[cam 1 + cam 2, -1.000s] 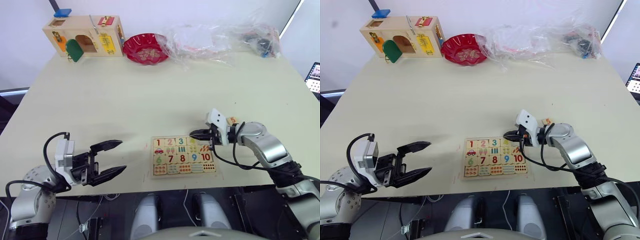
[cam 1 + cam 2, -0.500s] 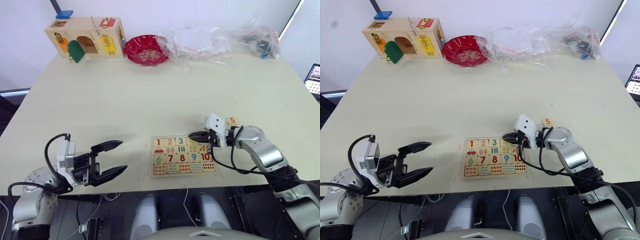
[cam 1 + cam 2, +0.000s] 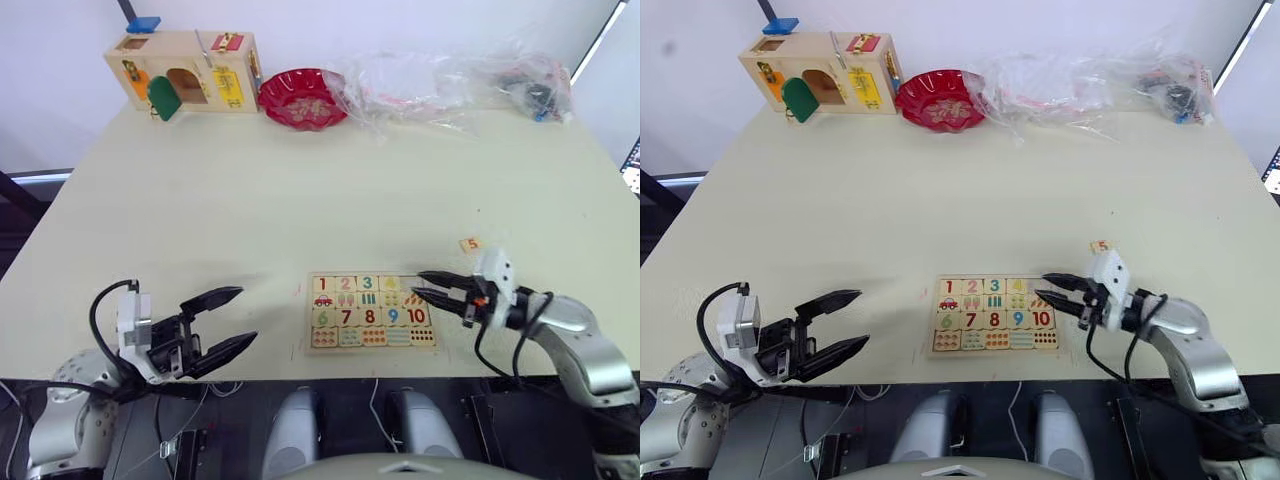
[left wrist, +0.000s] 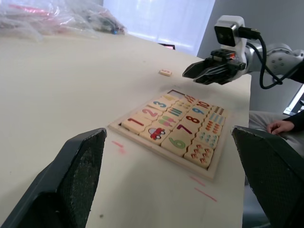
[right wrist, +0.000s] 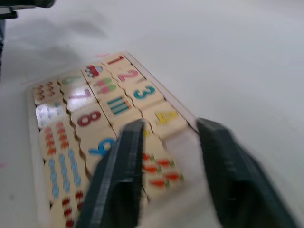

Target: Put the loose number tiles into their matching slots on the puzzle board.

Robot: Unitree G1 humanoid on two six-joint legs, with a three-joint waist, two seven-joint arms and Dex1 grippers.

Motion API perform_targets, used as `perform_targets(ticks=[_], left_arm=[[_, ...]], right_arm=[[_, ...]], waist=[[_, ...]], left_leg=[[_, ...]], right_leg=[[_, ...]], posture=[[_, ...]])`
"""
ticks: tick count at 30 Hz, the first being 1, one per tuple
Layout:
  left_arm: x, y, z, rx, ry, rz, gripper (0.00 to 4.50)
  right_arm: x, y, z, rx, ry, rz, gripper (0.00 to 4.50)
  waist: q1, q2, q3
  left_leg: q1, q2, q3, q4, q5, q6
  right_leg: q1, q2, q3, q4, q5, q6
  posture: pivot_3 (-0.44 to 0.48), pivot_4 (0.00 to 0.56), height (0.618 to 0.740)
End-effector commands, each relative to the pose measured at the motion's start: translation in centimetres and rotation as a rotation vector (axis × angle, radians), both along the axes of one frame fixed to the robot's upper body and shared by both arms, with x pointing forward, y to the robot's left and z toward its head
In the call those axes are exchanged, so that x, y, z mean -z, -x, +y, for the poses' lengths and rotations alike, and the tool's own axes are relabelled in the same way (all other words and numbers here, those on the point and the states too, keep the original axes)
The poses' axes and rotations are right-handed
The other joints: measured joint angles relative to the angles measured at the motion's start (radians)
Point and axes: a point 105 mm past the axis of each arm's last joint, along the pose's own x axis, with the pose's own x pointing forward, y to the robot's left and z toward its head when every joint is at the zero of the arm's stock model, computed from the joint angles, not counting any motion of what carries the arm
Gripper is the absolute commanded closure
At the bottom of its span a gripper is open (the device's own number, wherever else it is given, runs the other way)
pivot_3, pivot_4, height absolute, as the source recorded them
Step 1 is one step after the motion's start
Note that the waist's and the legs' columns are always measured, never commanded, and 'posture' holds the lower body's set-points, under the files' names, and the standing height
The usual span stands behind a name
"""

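Cream-coloured and broad, the counter (image 3: pixel 300 200) carries the puzzle board (image 3: pixel 371 310) close to its near edge, a little right of centre. Along the board's top row, tiles 1 to 4 sit in the matching slots (image 3: pixel 367 284); the wrist view of the right arm shows the fifth space at the row's right end bare. One loose tile marked 5 (image 3: pixel 470 244) lies on the counter just beyond the board's far right corner, apart from it. So, as I judge it, four of five are done and only that tile remains to be picked up and seated.

The right pincer (image 3: pixel 434 287) hovers at the board's right edge, over the empty space, fingers parted narrowly and holding nothing. The left pincer (image 3: pixel 226 320) hangs near the near edge, well left of the board, spread wide and empty.

Along the far edge stand a wooden latch box (image 3: pixel 186 71), a red bowl (image 3: pixel 302 98) and crumpled plastic bags (image 3: pixel 450 78).
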Motion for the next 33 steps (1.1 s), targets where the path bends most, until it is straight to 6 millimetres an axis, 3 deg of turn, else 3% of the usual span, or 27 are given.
perform_targets(ticks=[1, 3, 4, 12, 21, 30, 33], left_arm=[[-0.6, 0.1, 1.0, -0.054, -0.005, -0.039, 0.0], [-0.4, 0.2, 1.3, -0.068, -0.007, -0.033, 0.0], [-0.3, 0.3, 1.5, -0.076, -0.008, -0.029, 0.0], [0.4, 1.0, 2.8, -0.146, -0.017, -0.009, 0.0], [0.6, 1.0, 2.6, -0.153, -0.016, -0.004, 0.0], [-1.0, 0.5, 1.3, -0.066, -0.017, -0.043, 0.0], [-2.1, 0.6, 0.5, 0.02, -0.009, -0.057, 0.0]], right_arm=[[-1.5, 1.0, -2.8, 0.067, 0.02, -0.071, 1.15], [-1.4, 1.6, -3.9, 0.097, 0.028, -0.062, 0.11], [-1.4, 1.9, -4.6, 0.116, 0.032, -0.056, 0.04], [-1.2, 3.6, -9.4, 0.263, 0.09, -0.028, 0.04], [-0.8, 4.1, -10.3, 0.298, 0.102, -0.001, 0.04], [-3.5, -0.2, -9.6, 0.18, 0.219, 0.029, 0.04], [-5.1, -2.5, -9.3, 0.034, 0.314, 0.009, 0.04]], waist=[[0.002, 0.0, 0.0], [0.002, 0.0, 0.0], [0.002, 0.0, 0.0], [0.002, 0.001, 0.0], [0.004, 0.001, 0.0], [0.0, 0.003, 0.002], [0.0, 0.006, 0.004]], left_leg=[[0.0, 0.0, -0.001, 0.0, 0.0, 0.0], [0.001, 0.0, -0.004, 0.0, 0.0, 0.0], [0.002, 0.0, -0.005, 0.0, 0.0, 0.0], [0.004, 0.001, -0.013, -0.001, 0.0, 0.0], [0.006, 0.001, -0.014, -0.001, 0.0, 0.0], [0.008, 0.001, -0.013, -0.001, 0.0, 0.0], [0.008, 0.0, -0.013, -0.003, 0.0, 0.0]], right_leg=[[0.001, 0.0, -0.001, 0.0, 0.0, 0.0], [0.003, 0.0, -0.004, -0.002, 0.0, 0.0], [0.003, 0.0, -0.005, -0.002, -0.001, -0.001], [0.009, -0.001, -0.013, -0.002, -0.004, -0.005], [0.009, -0.005, -0.012, -0.002, -0.005, -0.003], [0.009, -0.006, -0.011, -0.002, -0.004, -0.003], [0.009, -0.005, -0.011, -0.002, -0.004, -0.005]], posture=[[0.0, 0.15, 0.74], [0.0, 0.15, 0.74], [0.0, 0.15, 0.74], [0.0, 0.15, 0.74], [0.0, 0.15, 0.74], [0.0, 0.15, 0.74], [0.0, 0.15, 0.74]])
